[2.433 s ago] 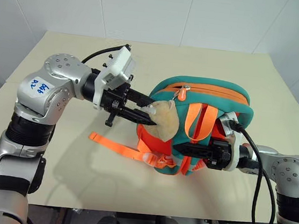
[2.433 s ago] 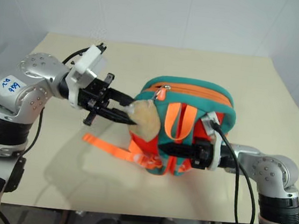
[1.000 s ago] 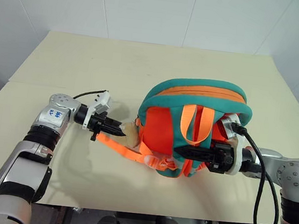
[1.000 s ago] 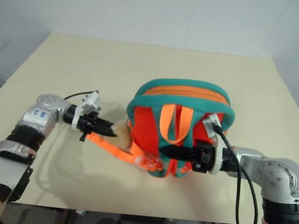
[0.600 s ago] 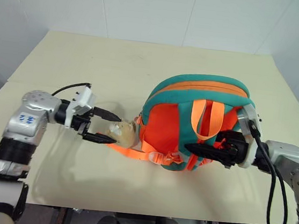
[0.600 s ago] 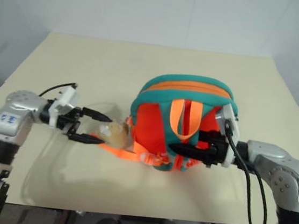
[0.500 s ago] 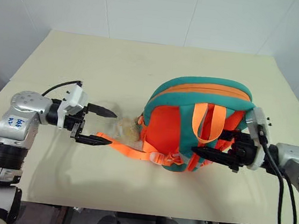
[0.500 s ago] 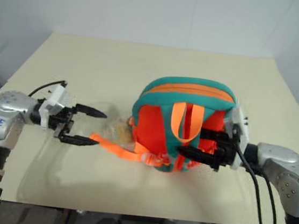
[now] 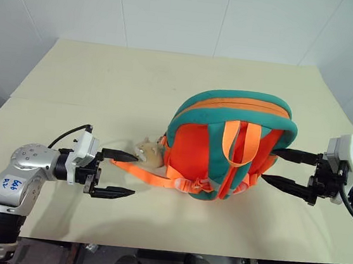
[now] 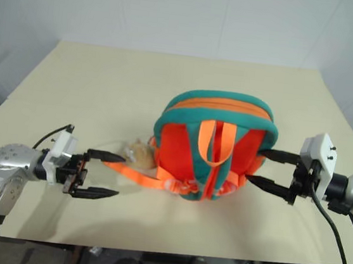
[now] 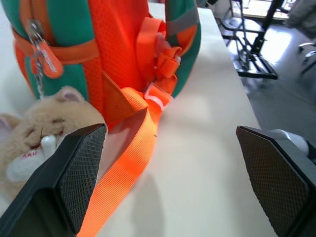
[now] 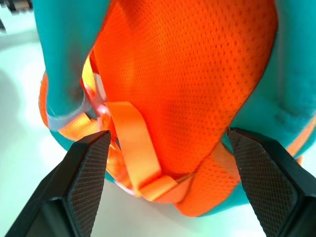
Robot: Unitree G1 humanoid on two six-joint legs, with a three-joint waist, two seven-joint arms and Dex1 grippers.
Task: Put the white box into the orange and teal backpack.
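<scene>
The orange and teal backpack (image 9: 229,147) sits zipped mid-counter (image 9: 106,79), both tools wide and empty: left tool (image 9: 115,174) beside the plush toy (image 9: 149,155), right tool (image 9: 292,170) opposite. White box presumably inside; simply back away clear.

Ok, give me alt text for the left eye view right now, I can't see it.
An orange and teal backpack stands on a beige table, straps facing the camera, a plush toy at its left side. The left pincer and right pincer, both open, flank it without touching.
</scene>
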